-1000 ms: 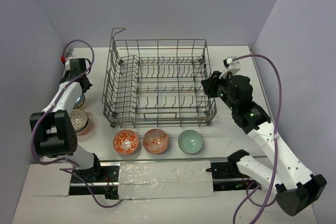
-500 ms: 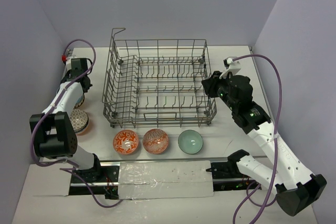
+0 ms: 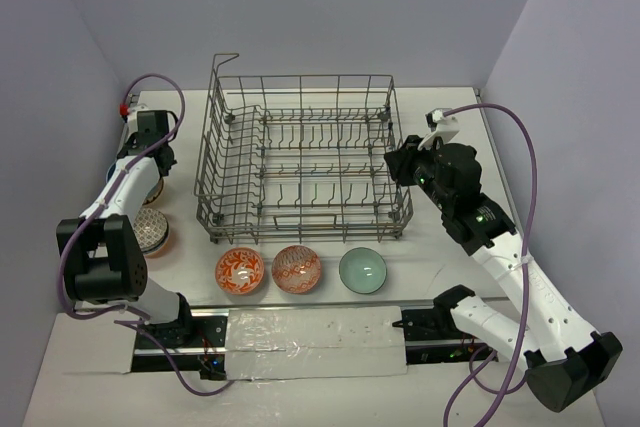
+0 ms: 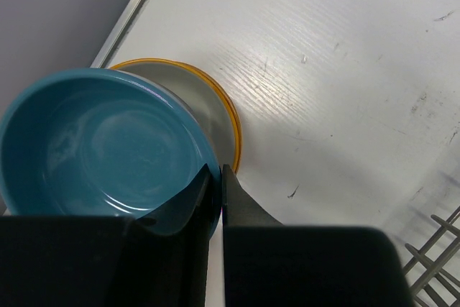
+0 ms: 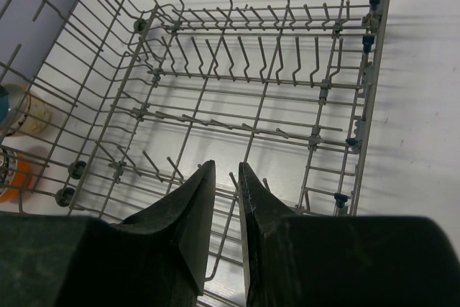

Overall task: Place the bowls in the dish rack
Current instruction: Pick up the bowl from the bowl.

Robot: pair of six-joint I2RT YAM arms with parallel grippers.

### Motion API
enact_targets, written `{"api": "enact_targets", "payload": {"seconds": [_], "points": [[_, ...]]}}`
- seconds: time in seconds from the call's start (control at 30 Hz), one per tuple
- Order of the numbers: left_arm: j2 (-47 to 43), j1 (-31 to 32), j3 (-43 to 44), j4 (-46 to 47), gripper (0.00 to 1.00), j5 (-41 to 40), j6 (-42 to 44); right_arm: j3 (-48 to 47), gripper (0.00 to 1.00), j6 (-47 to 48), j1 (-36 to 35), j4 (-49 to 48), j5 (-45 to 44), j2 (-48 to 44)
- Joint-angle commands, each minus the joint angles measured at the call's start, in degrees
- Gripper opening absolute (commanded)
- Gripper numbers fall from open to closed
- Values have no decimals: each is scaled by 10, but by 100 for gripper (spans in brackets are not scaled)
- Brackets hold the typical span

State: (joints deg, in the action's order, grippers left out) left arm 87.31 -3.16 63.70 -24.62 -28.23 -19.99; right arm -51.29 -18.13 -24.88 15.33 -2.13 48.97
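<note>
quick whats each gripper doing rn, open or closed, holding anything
Left gripper: closed on the rim of the teal bowl.
Right gripper: slightly open, empty, above the rack.

left fingers (image 4: 188,205) pinched close, right fingers (image 5: 188,203) slightly parted, both arms outstretched

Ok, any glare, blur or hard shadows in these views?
Top view: even light, sharp, only a faint shadow under the rack. Left wrist: soft sheen inside the teal bowl, left fingers dark and soft-edged. Right wrist: rack wires crisp, thin shadows on the table, right fingers dark.
</note>
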Motion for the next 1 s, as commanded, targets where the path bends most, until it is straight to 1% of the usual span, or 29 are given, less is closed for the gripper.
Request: {"api": "enact_targets", "payload": {"seconds": [0.0, 0.63, 0.93, 0.97], "points": [[-21, 4, 24, 16, 0, -10, 14, -4, 27, 6, -2, -10, -7, -8], [-39, 18, 20, 14, 0, 19, 17, -4, 26, 7, -2, -9, -5, -7], [-58, 27, 25, 10, 0, -17, 27, -6, 26, 7, -2, -4, -7, -9], [-59, 32, 26, 8, 0, -30, 28, -7, 26, 7, -2, -4, -7, -8]]}}
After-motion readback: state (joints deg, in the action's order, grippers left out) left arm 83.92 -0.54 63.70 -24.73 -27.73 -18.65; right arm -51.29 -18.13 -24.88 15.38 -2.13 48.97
